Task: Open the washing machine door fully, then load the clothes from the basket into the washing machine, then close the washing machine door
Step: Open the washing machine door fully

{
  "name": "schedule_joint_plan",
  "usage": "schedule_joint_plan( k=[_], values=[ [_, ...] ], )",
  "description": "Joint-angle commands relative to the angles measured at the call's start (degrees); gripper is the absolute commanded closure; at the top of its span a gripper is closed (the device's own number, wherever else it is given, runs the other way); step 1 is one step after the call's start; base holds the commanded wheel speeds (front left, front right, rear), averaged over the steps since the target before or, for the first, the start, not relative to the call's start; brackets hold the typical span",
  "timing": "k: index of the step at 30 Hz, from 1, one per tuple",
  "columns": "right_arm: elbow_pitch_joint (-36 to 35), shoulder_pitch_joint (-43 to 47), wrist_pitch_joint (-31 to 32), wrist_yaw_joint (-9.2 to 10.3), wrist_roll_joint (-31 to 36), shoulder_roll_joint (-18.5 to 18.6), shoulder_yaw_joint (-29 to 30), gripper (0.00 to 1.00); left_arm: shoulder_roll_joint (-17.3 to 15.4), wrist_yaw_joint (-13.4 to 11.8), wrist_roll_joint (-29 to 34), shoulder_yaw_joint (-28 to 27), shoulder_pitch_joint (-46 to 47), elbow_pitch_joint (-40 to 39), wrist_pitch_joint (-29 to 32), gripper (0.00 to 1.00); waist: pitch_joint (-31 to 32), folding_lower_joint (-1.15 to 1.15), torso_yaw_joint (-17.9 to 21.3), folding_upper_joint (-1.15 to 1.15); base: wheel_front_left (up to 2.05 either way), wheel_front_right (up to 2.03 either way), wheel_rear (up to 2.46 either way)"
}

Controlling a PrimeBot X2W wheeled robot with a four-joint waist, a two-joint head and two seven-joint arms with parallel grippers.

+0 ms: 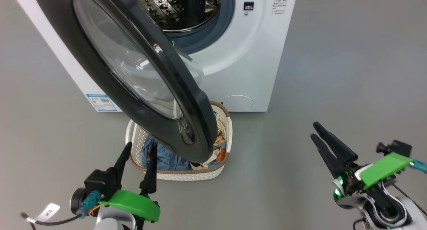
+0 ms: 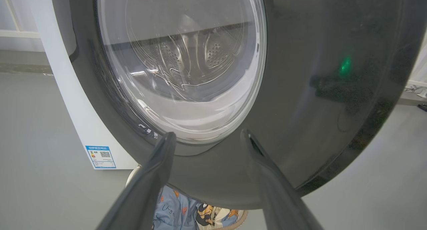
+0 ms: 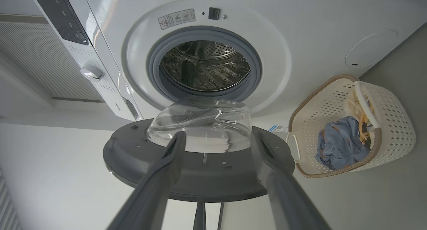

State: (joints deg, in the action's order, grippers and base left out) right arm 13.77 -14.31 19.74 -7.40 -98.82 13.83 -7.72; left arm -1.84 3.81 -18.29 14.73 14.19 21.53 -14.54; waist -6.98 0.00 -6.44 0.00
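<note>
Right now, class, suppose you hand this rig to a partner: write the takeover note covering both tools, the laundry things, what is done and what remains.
Left tool: open, empty, low in front of the washing machine door.
Right tool: open, empty, off to the right, touching nothing.
Things: the door stands out from the washing machine, about half swung. The basket sits on the floor before the machine with the clothes inside. The drum looks empty.
Done: door unlatched and partly open.
Left: swing the door fully open, load the clothes, close the door.
</note>
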Motion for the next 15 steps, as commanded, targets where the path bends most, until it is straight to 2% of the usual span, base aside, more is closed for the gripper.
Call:
schedule_joint_plan(
  k=[1, 7, 15],
  values=[
    [-2.0, 0.4, -0.7, -0.09, 0.8, 0.5, -0.5, 0.0, -1.0, 0.2, 0.6, -2.0, 0.1, -1.1, -0.5, 0.0, -0.1, 0.0, 0.2, 0.0, 0.0, 0.0, 0.0],
    [-6.2, 5.3, -7.7, -0.09, 6.7, 0.9, 0.8, 0.0, -1.0, 0.1, 0.6, -2.2, 0.0, -1.1, -0.5, 0.0, 0.0, 0.0, 0.8, 0.0, 0.0, 0.0, 0.0],
    [-8.1, 10.4, -21.7, -0.09, 22.3, 3.6, 2.8, 0.0, -1.0, 0.2, 0.3, -2.6, -0.7, -0.6, -0.5, 0.0, 1.7, 0.0, 1.1, 0.0, 0.0, 0.0, 0.0]
  ],
)
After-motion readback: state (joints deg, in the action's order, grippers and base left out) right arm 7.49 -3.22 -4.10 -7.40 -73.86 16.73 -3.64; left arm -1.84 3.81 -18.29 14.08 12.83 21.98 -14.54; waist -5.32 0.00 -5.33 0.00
